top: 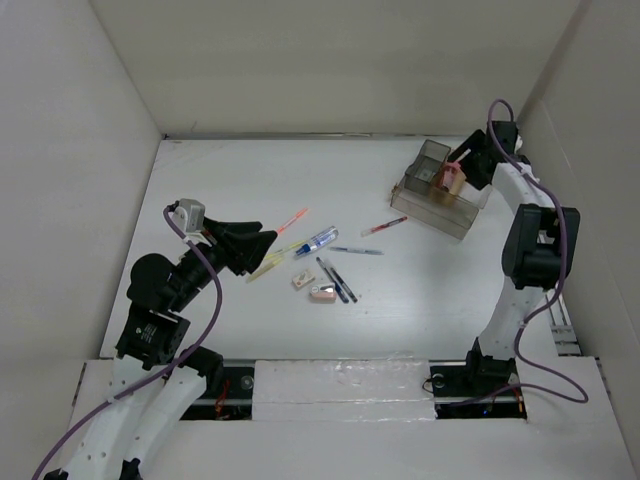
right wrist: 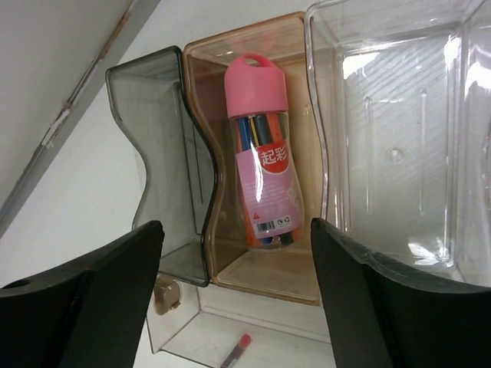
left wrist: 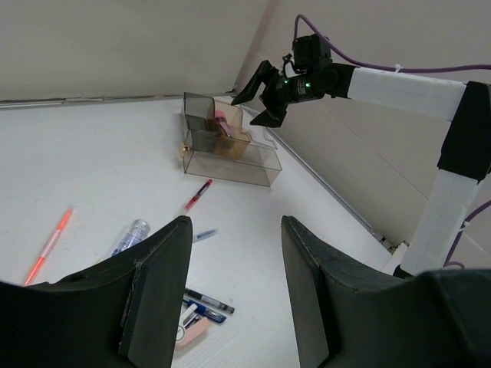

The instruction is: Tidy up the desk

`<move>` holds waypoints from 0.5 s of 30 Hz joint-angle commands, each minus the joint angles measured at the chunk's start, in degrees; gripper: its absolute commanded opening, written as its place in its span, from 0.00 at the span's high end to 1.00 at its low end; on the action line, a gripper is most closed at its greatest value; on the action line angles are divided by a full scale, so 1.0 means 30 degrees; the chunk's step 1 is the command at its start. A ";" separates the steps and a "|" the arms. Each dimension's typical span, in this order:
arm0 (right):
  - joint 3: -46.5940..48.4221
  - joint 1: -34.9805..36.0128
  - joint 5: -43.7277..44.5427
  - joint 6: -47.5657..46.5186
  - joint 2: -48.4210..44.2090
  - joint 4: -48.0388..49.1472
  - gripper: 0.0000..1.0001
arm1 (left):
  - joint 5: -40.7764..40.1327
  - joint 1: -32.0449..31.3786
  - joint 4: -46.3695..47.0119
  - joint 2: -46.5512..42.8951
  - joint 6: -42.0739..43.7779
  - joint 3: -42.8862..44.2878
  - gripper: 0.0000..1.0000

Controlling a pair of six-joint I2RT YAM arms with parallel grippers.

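The desk (top: 420, 320) is the broad white top that lies under the organizer (top: 440, 195) and spreads well out to its left and toward the arms' bases. The organizer, a compartmented box with smoky grey, amber and clear sections, stands in the far right part of the desk.

The right arm (top: 525, 250) rises just to the right of the organizer. Its right gripper (top: 468, 160) hangs over the box's far end. In the wrist view the right gripper (right wrist: 236, 230) has its fingers spread wide with nothing between them. The left arm (top: 160, 300) sits well apart from the organizer, far to its left. The left gripper (top: 265, 240) points toward the organizer, fingers likewise parted and empty, high over the desk.

A bottle-shaped marker pack (right wrist: 261, 165) with a pink cap lies inside the organizer's amber compartment, between the grey section and the clear one.

The loose items lie to the left of the organizer. A red pen (top: 384, 226) is nearest, just beside its near left corner. Further left come a thin blue pen (top: 357, 250), a clear marker (top: 317, 240) with blue inside, and two dark pens (top: 337, 280) side by side. An orange pen (top: 292, 220) and a yellow pen (top: 270, 262) lie furthest from the organizer, near the left gripper. Two small erasers (top: 313, 287) rest just beside the dark pens, on the side away from the organizer.
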 commanded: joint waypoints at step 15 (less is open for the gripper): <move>-0.8535 1.3417 0.2393 -0.1579 -0.6375 0.4752 0.77 | -0.3193 0.0082 0.0043 -0.0636 -0.0734 0.0363 0.54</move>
